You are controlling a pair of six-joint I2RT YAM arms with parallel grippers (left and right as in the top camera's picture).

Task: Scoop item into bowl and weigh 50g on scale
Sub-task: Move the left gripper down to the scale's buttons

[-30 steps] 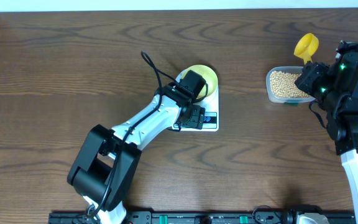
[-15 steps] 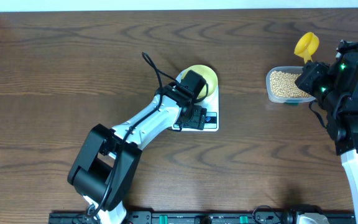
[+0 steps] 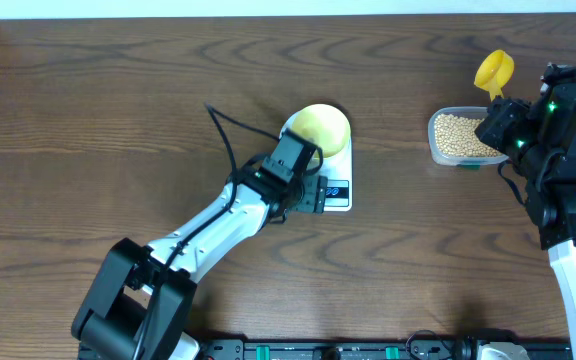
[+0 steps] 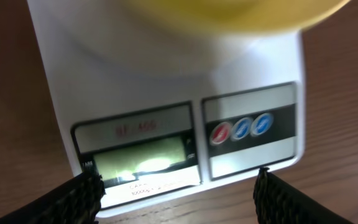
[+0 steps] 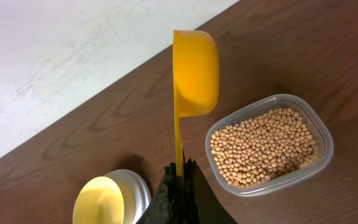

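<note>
The pale-yellow bowl (image 3: 324,126) stands on the white scale (image 3: 334,172) at mid-table; it also shows in the right wrist view (image 5: 102,200). My left gripper (image 3: 303,168) is open and empty over the scale's front-left edge. In the left wrist view its fingers (image 4: 176,196) straddle the scale's front (image 4: 166,93), display lit, bowl rim (image 4: 229,15) at top. Tan beans (image 3: 460,135) fill a clear tub (image 5: 269,144). My right gripper (image 3: 498,122) is shut on the handle of a bright yellow scoop (image 5: 194,68), held above the table behind the tub; its bowl looks empty.
The clear tub (image 3: 442,152) stands at the right, close to the right arm. A white wall runs along the table's far edge (image 5: 73,56). The left arm stretches from the near-left edge up to the scale.
My left gripper has drawn back from over the bowl toward the scale's front-left, uncovering the bowl. The right arm and scoop have not moved.
</note>
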